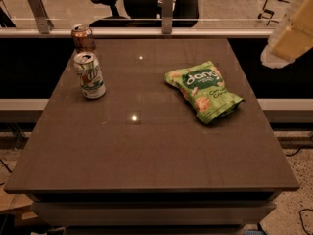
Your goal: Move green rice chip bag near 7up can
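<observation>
The green rice chip bag [203, 89] lies flat on the right half of the brown table [146, 151], its dark green logo facing up. The 7up can [89, 75] stands upright at the table's left, far from the bag. My gripper [288, 38] shows as a pale yellow-white shape at the upper right edge of the view, above and to the right of the bag and not touching it.
A copper-brown can [83, 37] stands just behind the 7up can, near the table's back left edge. A rail with metal posts [167, 9] and an office chair [142, 1] lie beyond the table's back edge.
</observation>
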{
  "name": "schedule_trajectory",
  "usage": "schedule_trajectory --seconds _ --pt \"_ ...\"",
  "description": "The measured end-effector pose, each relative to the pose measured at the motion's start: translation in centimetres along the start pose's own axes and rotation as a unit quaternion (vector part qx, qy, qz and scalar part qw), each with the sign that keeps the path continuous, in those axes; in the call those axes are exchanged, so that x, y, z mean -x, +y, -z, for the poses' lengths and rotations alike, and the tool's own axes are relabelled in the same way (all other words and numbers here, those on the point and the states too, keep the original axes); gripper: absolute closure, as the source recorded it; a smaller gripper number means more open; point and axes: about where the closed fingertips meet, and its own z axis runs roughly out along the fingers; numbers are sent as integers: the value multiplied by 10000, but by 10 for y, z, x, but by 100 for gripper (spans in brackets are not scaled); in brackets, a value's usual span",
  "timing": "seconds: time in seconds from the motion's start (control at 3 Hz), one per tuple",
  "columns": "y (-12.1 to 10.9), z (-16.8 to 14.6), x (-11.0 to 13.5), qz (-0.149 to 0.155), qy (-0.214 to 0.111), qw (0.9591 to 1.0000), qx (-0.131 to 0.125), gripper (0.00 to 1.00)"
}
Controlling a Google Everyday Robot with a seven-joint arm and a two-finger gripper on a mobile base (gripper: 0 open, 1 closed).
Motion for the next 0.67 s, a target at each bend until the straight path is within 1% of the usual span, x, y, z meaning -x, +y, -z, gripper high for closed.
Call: schedule_trajectory --seconds 0.33,0.67 --pt "-28 -9 11 -133 -128 9996 -205 0" --pt "-26 2 18 -81 -177 9994 -287 0"
